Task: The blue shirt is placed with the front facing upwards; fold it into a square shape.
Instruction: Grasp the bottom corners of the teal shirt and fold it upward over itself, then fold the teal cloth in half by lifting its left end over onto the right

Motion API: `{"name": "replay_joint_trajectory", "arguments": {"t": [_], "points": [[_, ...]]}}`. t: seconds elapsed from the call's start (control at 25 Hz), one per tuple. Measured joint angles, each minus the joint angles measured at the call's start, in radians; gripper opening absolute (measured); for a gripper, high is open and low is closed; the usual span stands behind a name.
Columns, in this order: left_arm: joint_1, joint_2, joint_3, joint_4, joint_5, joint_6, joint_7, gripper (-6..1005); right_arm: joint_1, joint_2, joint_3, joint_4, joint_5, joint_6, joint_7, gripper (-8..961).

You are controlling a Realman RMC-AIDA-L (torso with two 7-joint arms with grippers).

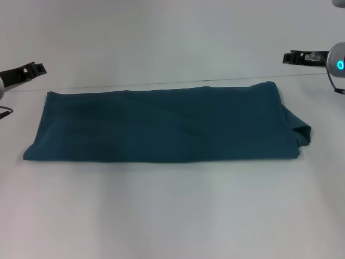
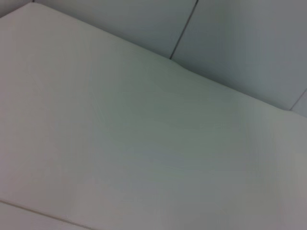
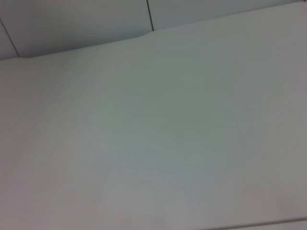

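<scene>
The blue shirt [image 1: 161,125] lies on the white table, folded into a long band that runs from left to right. Only plain teal cloth faces up. A sleeve fold sticks out at its right end [image 1: 301,134]. My left gripper [image 1: 24,71] hangs at the far left edge of the head view, above and behind the shirt's left end. At the far right edge my right gripper [image 1: 302,56] is raised behind the shirt's right end. Neither touches the cloth. Both wrist views show only bare white table and the grey wall panels beyond it.
White table [image 1: 172,216] spreads in front of the shirt and behind it. A thin seam [image 1: 161,83] runs across the table just behind the shirt's far edge. Grey wall panels with dark joints [image 2: 182,28] stand beyond the table.
</scene>
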Motion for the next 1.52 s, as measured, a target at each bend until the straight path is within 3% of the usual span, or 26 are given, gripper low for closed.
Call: {"name": "replay_joint_trajectory", "arguments": {"t": [0.4,0.48,0.52,0.64,0.76,0.92,1.12,1.28,1.52], "points": [[0.035,0.012,-0.007,0.042,-0.01,0.063,-0.048,471,-0.029,-0.022,0.028,-0.054,0.06,-0.116,-0.002,552],[0.055,0.011,-0.007,0.077,-0.036,0.11,-0.049,631,-0.069,-0.016,0.028,-0.117,0.121,-0.176,-0.016,606],[0.069,0.01,-0.008,0.101,-0.054,0.137,-0.049,711,-0.097,-0.009,0.027,-0.158,0.159,-0.215,-0.029,605],[0.115,0.003,-0.008,0.17,-0.115,0.25,-0.049,771,-0.179,0.009,0.03,-0.262,0.294,-0.341,-0.1,601],[0.162,0.007,-0.02,0.197,-0.19,0.388,-0.049,831,-0.264,0.011,0.031,-0.308,0.459,-0.476,-0.179,597],[0.188,0.008,-0.074,0.195,-0.223,0.487,-0.049,830,-0.367,0.004,0.035,-0.302,0.663,-0.643,-0.294,592],[0.231,-0.002,-0.129,0.181,-0.264,0.589,-0.042,831,-0.476,0.026,0.067,-0.287,0.817,-0.82,-0.441,591],[0.267,-0.019,-0.132,0.153,-0.324,0.608,-0.022,830,-0.509,0.033,0.1,-0.212,0.838,-0.904,-0.523,590],[0.265,-0.025,-0.131,0.068,-0.343,0.533,-0.003,829,-0.515,0.026,0.11,-0.104,0.836,-0.92,-0.576,591]]}}
